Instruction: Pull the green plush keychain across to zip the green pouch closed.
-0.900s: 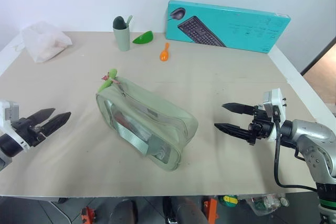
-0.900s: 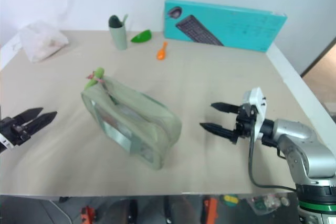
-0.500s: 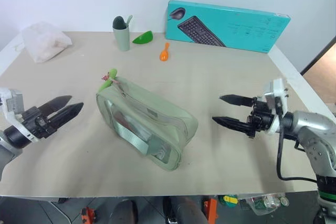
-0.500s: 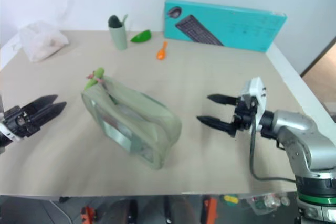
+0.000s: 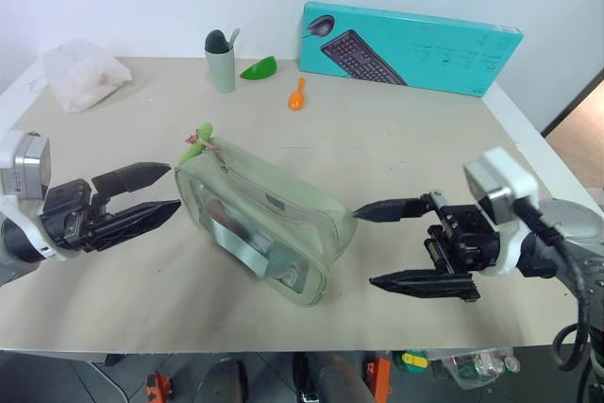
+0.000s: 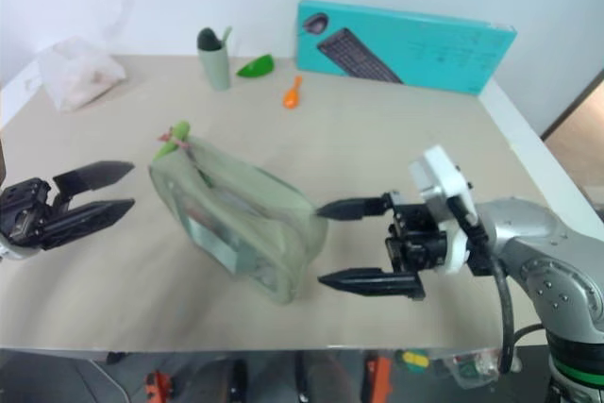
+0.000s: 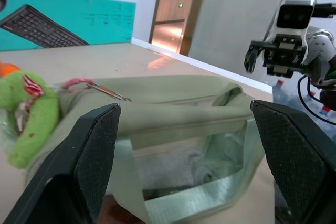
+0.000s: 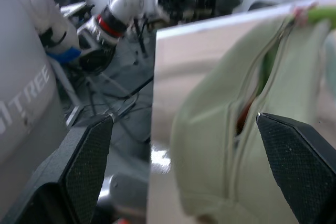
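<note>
The green pouch [image 5: 264, 228] lies slantwise mid-table, its clear front panel facing me. The green plush keychain [image 5: 196, 142] hangs off its far left corner, at the end of the zipper, and shows fuzzy with a pink bit in the left wrist view [image 7: 29, 111]. My left gripper [image 5: 175, 187] is open just left of the pouch, level with that corner and touching nothing. On the other side my right gripper [image 5: 364, 248] is open at the pouch's near right end, its fingers spread wide on either side of that end. In the right wrist view the zipper gapes along the pouch [image 8: 220, 145].
A teal keyboard box [image 5: 411, 44] stands at the back right. A grey-green cup [image 5: 220, 61], a glossy green leaf piece [image 5: 258, 68] and an orange spoon [image 5: 296, 94] sit at the back. A white plastic bag [image 5: 83, 73] lies back left. The table's front edge [image 5: 283, 342] is close.
Both grippers have closed in on the pouch from either side. The right one has come left to the pouch's end and rolled. The pouch and keychain have not moved.
</note>
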Available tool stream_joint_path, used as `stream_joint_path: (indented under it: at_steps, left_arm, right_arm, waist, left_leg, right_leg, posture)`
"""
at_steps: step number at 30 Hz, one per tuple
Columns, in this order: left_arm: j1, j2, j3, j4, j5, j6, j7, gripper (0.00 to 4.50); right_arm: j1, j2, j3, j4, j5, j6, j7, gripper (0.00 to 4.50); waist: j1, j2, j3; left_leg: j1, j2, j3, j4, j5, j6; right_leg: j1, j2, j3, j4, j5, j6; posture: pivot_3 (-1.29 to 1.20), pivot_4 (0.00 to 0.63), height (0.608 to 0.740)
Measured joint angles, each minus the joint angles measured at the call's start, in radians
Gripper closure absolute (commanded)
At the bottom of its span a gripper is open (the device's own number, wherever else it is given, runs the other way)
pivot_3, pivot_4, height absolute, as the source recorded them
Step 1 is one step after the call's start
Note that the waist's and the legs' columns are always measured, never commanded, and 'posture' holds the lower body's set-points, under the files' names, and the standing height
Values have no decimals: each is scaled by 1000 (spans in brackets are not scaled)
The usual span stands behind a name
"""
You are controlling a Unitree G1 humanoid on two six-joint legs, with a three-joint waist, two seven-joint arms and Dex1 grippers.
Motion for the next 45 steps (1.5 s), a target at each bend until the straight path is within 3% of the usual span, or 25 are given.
stream_joint_path:
  at_steps: [6, 21, 24, 25, 35, 40, 45]
  left_arm:
    - [0, 0, -10, 0, 5, 0, 0, 398]
    - [0, -6, -42, -11, 6, -5, 3, 398]
    - [2, -9, -47, -12, 13, -9, 3, 375]
    - [5, -10, -47, -12, 15, -11, 4, 375]
    - [52, -21, -39, -12, 38, -45, 4, 375]
    - [68, -29, -31, -11, 41, -55, 5, 375]
    - [67, -45, 14, 11, 15, -56, 20, 375]
  right_arm:
    - [-12, 30, 111, 34, -170, -94, -12, 0]
    - [-110, 124, 272, 120, -325, -177, 0, 0]
    - [-131, 160, 304, 157, -374, -205, -6, 811]
    - [-136, 170, 317, 179, -398, -220, -9, 1308]
    - [-137, 179, 324, 246, -457, -306, 49, 4489]
    - [-178, 183, 326, 313, -512, -383, 81, 4489]
    - [-321, 188, 333, 514, -631, -555, 130, 4489]
  waist:
    - [1, 0, 0]
    - [1, 0, 0]
    - [1, 0, 0]
    - [2, 0, 0]
    - [1, 0, 0]
    - [1, 0, 0]
    - [4, 1, 0]
  left_leg:
    - [0, 0, 0, 0, 0, 0]
    - [1, 1, 0, 0, 0, 0]
    - [1, 1, 0, 0, 0, 0]
    - [1, 1, 0, 0, 0, 0]
    - [1, 1, 0, 0, 0, 0]
    - [1, 2, 1, 0, 0, 0]
    - [0, 1, 1, 1, 0, 0]
  right_leg:
    - [0, 1, 0, 0, 0, 0]
    - [0, 2, 0, 2, 0, -1]
    - [0, 2, 0, 2, 0, -1]
    - [0, 2, 0, 2, 0, -1]
    - [-1, 2, 0, 3, 0, -1]
    - [-1, 2, 1, 3, 0, -1]
    - [-1, 2, 0, 3, 1, -3]
  posture:
    - [0, 150, 740]
    - [0, 150, 740]
    - [0, 150, 740]
    - [0, 150, 740]
    - [0, 150, 740]
    - [0, 150, 740]
    - [0, 150, 740]
